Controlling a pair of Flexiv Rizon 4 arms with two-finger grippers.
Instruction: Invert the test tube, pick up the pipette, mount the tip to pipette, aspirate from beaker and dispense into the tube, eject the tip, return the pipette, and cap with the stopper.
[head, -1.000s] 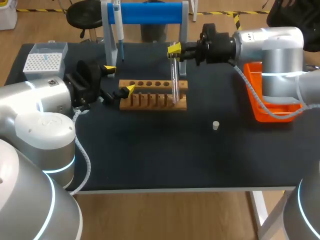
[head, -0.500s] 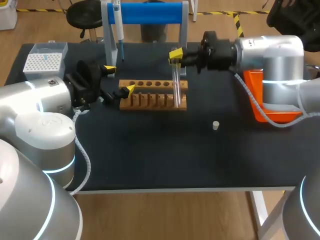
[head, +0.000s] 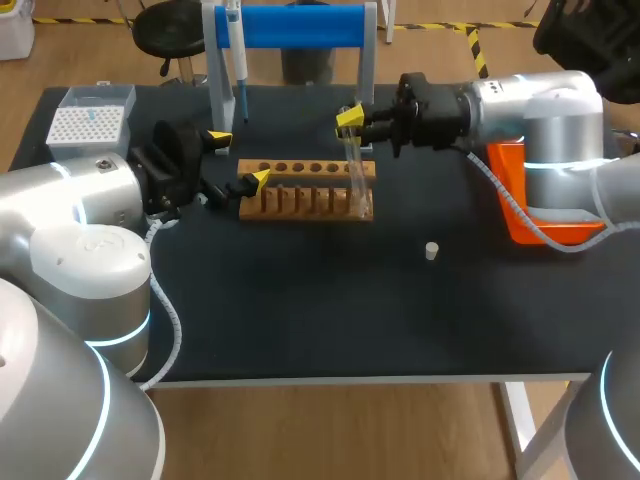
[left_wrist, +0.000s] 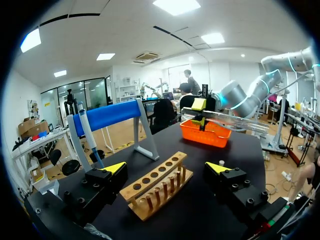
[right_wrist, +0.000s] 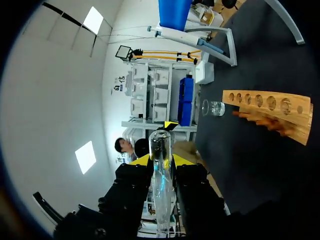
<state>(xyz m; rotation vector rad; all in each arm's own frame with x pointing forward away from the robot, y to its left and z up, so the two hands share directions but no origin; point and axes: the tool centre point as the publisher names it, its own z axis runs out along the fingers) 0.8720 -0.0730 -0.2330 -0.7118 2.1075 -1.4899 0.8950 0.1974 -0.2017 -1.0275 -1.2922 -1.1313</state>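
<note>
My right gripper is shut on a clear test tube, which hangs tilted over the right end of the wooden rack. In the right wrist view the tube runs between the yellow tips of that gripper. Left of the rack, my left gripper stands open and holds nothing; its own view shows the rack ahead between its fingers. The pipette hangs on the blue stand. A small white stopper lies on the mat. The glass beaker stands beyond the rack's far end.
A tip box sits at the back left corner. An orange tray lies at the right edge under my right arm. The stand's legs rise just behind the rack.
The right wrist has turned, tipping the tube from upright to slanted, with its lower end swinging right. The left arm has not moved.
</note>
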